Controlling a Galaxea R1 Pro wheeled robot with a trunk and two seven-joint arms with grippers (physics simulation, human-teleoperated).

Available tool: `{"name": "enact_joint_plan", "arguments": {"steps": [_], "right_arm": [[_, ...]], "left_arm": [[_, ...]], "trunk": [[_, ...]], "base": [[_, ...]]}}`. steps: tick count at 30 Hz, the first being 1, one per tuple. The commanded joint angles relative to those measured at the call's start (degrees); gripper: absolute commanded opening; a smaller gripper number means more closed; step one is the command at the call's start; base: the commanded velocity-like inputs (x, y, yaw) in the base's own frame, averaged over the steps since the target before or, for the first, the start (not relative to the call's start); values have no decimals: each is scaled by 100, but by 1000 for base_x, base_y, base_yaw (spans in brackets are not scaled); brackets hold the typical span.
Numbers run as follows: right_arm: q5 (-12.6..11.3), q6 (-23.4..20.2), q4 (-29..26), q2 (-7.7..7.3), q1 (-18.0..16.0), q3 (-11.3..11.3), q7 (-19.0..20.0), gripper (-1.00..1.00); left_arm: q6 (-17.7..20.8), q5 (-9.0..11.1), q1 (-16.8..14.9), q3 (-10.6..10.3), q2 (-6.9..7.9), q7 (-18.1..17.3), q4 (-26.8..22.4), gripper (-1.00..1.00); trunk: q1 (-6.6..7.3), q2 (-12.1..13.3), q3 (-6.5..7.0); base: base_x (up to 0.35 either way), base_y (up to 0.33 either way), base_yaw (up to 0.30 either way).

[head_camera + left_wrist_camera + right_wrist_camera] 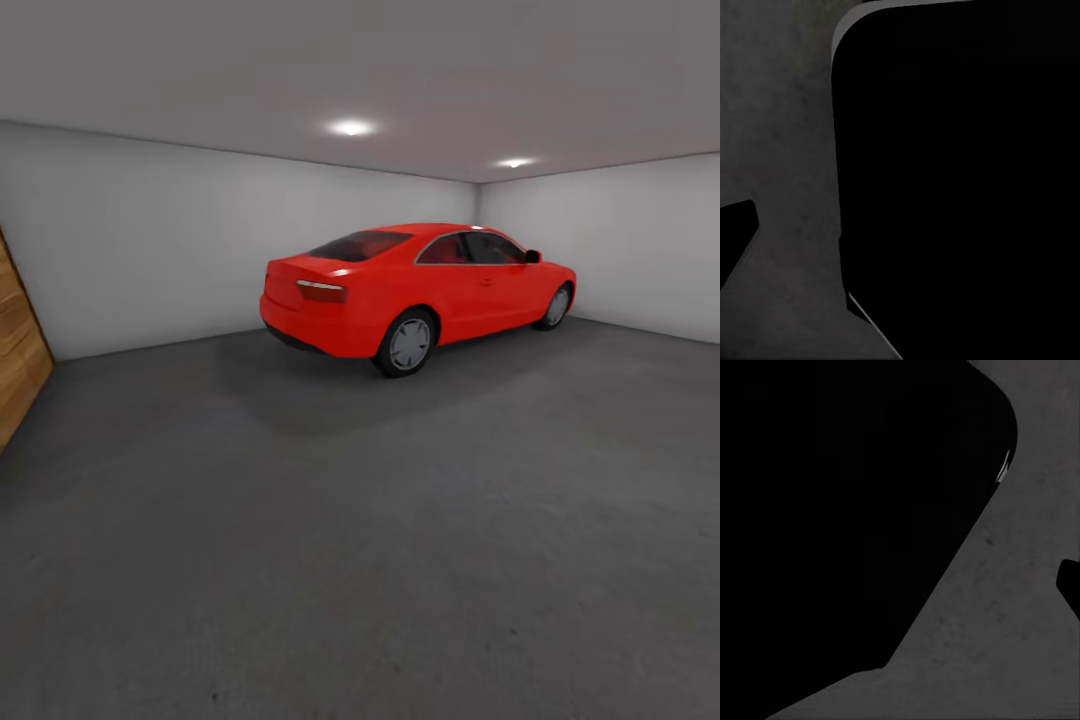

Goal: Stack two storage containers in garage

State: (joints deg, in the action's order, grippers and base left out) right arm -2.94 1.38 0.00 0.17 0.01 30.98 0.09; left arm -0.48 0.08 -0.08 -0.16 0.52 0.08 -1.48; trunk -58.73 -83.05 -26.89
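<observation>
From the head view, the garage opens ahead: a dark grey, faintly mottled floor (360, 560) runs from the near edge to plain white walls (150, 240) at the far side and on the right. A red coupe car (420, 285) is parked at the far right of centre, its tail turned toward the camera and its nose pointing to the far right corner, all wheels on the concrete. Two recessed ceiling lights (350, 128) glow above it. At the left edge, a slice of wood-panelled door (18, 340) leans into the picture. In the left wrist view, a large black rounded shape (960, 180), probably part of the robot's own body, blocks most of the picture, with grey floor (780, 150) beside it and a small dark wedge at one edge. The right wrist view is much the same: a black mass (847, 510) against the mottled grey floor (1005, 615). Whether either set of jaws is open or closed cannot be told, and the whereabouts of the two storage containers cannot be told either.
</observation>
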Motion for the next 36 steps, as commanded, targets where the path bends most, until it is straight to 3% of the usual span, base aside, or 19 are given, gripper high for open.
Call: {"name": "enact_joint_plan", "arguments": {"steps": [1, 36], "right_arm": [[-30, 17, 0, -2, -1, 30, 5, 100], [-23, 82, 0, -9, -1, 31, 17, 100]], "left_arm": [[-5, 1, -1, -2, 1, 1, -1, 100], [-5, 1, -1, -2, 1, 1, -1, 100]], "trunk": [[0, -2, -4], [0, -2, -4]], "base": [[0, 0, -285], [0, 0, -285]]}}
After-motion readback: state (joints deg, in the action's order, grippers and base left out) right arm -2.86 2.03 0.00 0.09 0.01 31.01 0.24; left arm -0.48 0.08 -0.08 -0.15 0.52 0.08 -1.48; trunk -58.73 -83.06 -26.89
